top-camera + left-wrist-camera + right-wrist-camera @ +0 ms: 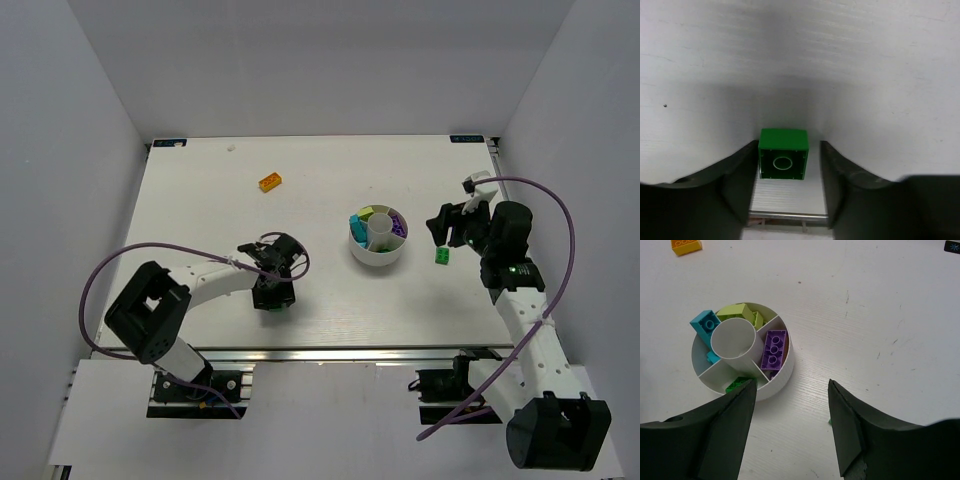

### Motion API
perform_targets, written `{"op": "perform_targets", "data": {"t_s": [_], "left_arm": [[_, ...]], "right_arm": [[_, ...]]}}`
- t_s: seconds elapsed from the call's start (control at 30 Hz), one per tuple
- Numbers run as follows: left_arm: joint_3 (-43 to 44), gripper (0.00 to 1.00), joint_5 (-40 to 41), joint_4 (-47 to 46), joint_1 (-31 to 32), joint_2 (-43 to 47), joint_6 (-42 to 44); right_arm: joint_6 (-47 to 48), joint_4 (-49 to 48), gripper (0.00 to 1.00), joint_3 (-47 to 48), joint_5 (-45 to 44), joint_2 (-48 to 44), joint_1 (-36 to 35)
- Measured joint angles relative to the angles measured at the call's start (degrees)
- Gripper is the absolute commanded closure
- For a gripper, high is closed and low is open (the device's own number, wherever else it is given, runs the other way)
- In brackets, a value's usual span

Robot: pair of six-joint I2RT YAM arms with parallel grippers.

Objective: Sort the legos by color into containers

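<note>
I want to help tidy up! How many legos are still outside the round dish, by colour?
Orange: 1, the orange brick.
Green: 2, one green brick between the fingers of the left gripper, another green brick near the right gripper.
Total outside the dish: 3

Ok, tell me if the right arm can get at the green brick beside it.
Probably yes: the green brick lies loose on the table close by the open right tool, nothing between them.

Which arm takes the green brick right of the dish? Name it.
Right. Its open right gripper sits beside that green brick; the left gripper straddles a second green brick beyond the dish.
</note>
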State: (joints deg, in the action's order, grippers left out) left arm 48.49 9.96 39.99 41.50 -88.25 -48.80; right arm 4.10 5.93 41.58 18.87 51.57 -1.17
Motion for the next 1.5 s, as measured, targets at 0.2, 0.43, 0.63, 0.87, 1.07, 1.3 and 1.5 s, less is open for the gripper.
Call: {"op": "perform_targets", "data": {"t_s": [0.2, 0.43, 0.63, 0.87, 1.07, 1.3, 1.5], "left_arm": [[0.79, 0.75, 2.62, 0.0, 0.92, -0.96, -0.39], [2.01, 1.0, -1.49, -2.47, 2.21, -0.85, 6.8], [5.05, 1.0, -10.97, -13.55, 4.74, 1.25, 16.11], [20.9, 1.0, -8.85, -21.7, 9.55, -5.55, 17.55], [33.64, 0.97, 2.8, -21.92, 14.62, -17.59, 15.28], [41.03, 0.89, 14.45, -19.65, 18.25, -25.55, 12.68], [41.18, 0.72, 21.16, -19.45, 19.69, -25.75, 11.26]], "right_arm": [[-0.33, 0.17, 0.36, 0.0, 1.57, -0.33, 1.44], [-0.28, 0.22, 0.4, 0.0, 2.36, -0.33, 3.15], [-0.24, 0.2, 0.46, 0.0, 2.05, -0.35, 4.31], [-0.28, 0.17, 0.47, 0.0, 1.84, -0.35, 6.43], [-0.52, 0.15, 0.47, 0.0, 1.95, -0.33, 8.26], [-0.74, 0.13, 0.47, 0.0, 2.62, -0.33, 9.53], [-0.87, 0.11, 0.48, 0.0, 3.8, 0.04, 10.49]]}}
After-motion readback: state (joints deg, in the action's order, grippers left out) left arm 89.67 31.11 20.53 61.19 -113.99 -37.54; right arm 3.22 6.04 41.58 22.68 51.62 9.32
